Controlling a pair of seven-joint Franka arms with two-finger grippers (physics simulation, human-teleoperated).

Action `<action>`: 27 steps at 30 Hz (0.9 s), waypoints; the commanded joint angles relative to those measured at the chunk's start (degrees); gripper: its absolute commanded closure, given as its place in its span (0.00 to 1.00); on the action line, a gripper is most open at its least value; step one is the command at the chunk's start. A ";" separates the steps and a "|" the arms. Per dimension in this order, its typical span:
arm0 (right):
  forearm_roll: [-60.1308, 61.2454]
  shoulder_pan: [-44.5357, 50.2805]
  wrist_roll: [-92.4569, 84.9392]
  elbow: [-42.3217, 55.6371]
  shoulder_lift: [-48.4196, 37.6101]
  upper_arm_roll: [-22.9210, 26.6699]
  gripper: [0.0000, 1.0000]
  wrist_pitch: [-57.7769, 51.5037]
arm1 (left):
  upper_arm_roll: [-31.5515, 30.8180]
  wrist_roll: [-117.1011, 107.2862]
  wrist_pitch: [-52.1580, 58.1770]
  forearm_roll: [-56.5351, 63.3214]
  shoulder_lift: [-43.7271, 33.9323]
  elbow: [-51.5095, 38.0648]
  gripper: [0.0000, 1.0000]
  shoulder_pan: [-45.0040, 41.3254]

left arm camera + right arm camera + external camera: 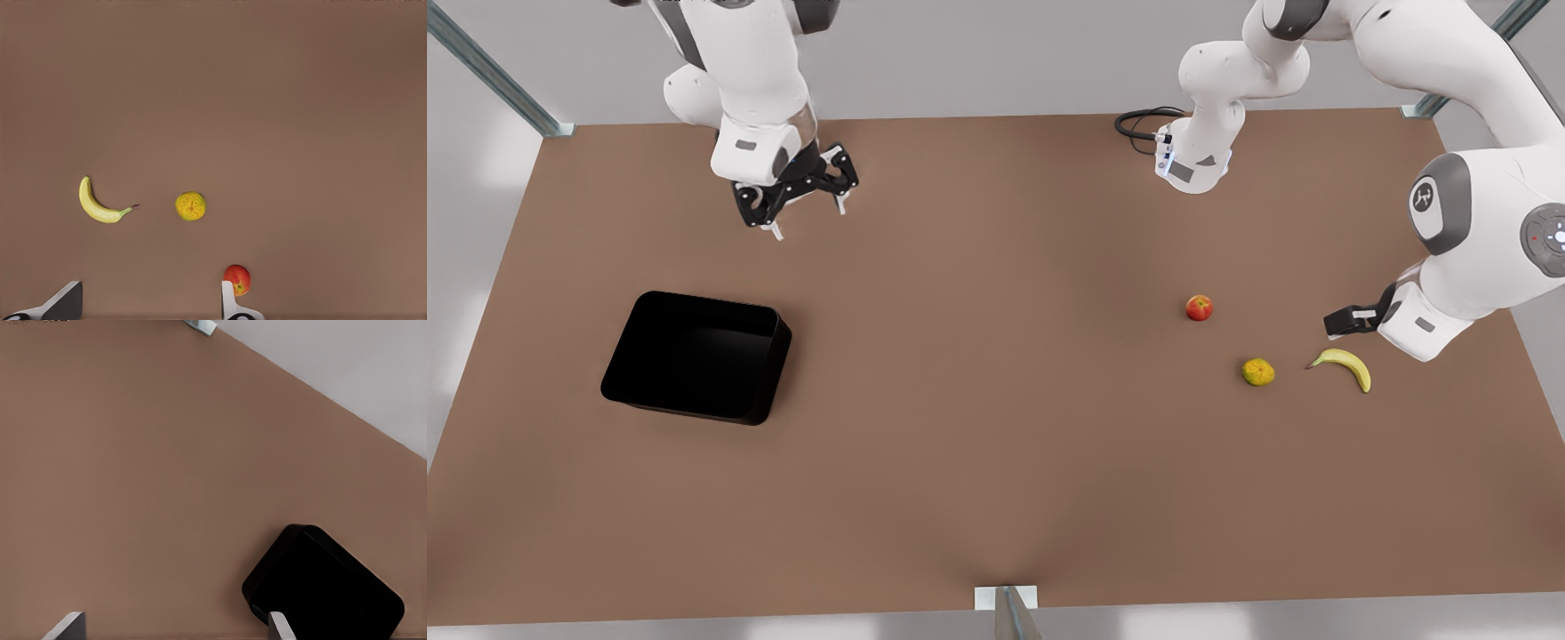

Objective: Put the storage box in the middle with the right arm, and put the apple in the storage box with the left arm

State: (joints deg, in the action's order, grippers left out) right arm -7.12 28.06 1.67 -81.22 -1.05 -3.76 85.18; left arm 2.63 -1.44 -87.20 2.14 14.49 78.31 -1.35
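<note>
The storage box (696, 356) is sitting on the counter (996, 462) at the front view's left. The apple (1199, 308), bumpy fruit (1257, 372) and banana (1344, 364) are lying well apart at its right.

Broad matte brown tabletop (996, 462) under soft even light, pale grey floor around it, slanting metal struts (489, 71) at both far corners, small metal bracket (1006, 597) at the near edge's middle, black cable loop (1138, 124) by the far edge

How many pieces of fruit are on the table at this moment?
3, all loose on the table toward the front view's right: the apple farthest back, the yellow-green bumpy fruit nearer the camera, and the banana beside that one, closest to the right edge.
</note>
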 commanded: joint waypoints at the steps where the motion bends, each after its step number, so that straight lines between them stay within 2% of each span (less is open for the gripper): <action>1: 0.00 -18.57 0.00 0.01 -0.01 -0.11 0.00 -0.02 | -0.08 -0.23 0.10 0.23 0.01 0.00 0.00 -0.06; 2: 0.00 -18.66 0.09 -0.34 0.08 -0.11 0.00 0.16 | -0.44 -0.32 0.10 0.49 0.10 0.00 0.00 -0.15; 5: -1.23 -18.39 9.40 -15.98 3.51 -2.39 0.00 18.44 | -5.00 -0.67 1.34 0.84 1.68 0.61 0.00 -0.94; 7: -1.32 -19.27 15.82 -15.37 1.31 -6.26 0.00 15.89 | -6.85 -6.91 1.07 0.84 3.97 1.40 0.00 -3.48; 9: -1.32 -19.62 17.22 -17.74 2.54 -8.37 0.00 20.54 | -6.94 -7.09 0.37 0.76 5.02 3.16 0.00 -4.37; 11: -4.83 -20.50 19.33 -20.56 8.60 -8.28 0.00 26.78 | -7.29 -7.44 -1.83 0.32 3.01 10.10 0.00 -4.98; 12: -4.92 -21.47 19.42 -20.73 11.59 -8.11 0.00 29.42 | -7.73 -7.44 -6.04 0.14 -2.00 18.53 0.00 -5.07; 15: -5.45 -22.78 18.37 -23.45 13.09 -7.67 0.00 34.60 | -9.49 -7.62 -7.63 -0.21 -7.19 28.73 0.00 -5.16; 19: -5.80 -25.07 17.58 -30.92 10.36 -7.67 0.00 38.56 | -9.40 -7.79 -11.23 -0.83 -4.30 30.67 0.00 -4.45; 21: -5.71 -25.86 17.40 -42.35 4.57 -7.67 0.00 49.81 | -9.40 -7.79 -21.68 -0.83 -4.56 38.22 0.00 -4.19; 23: -5.80 -28.06 16.87 -43.23 5.61 -7.67 0.00 49.99 | -9.40 -8.32 -28.20 -2.49 -7.55 46.05 0.00 -2.52; 25: -5.80 -28.76 16.87 -44.28 8.34 -7.67 0.00 51.57 | -9.40 -10.43 -28.28 -5.83 -7.90 47.63 0.00 -1.29; 27: -5.80 -29.11 16.87 -48.77 8.34 -7.58 0.00 58.25 | -9.23 -10.25 -28.11 -8.29 -7.55 47.90 0.00 -0.50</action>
State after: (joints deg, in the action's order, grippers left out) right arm -12.85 -0.54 18.62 -130.76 7.29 -11.25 143.87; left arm -6.59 -11.89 -115.11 -3.12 7.43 126.06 -1.63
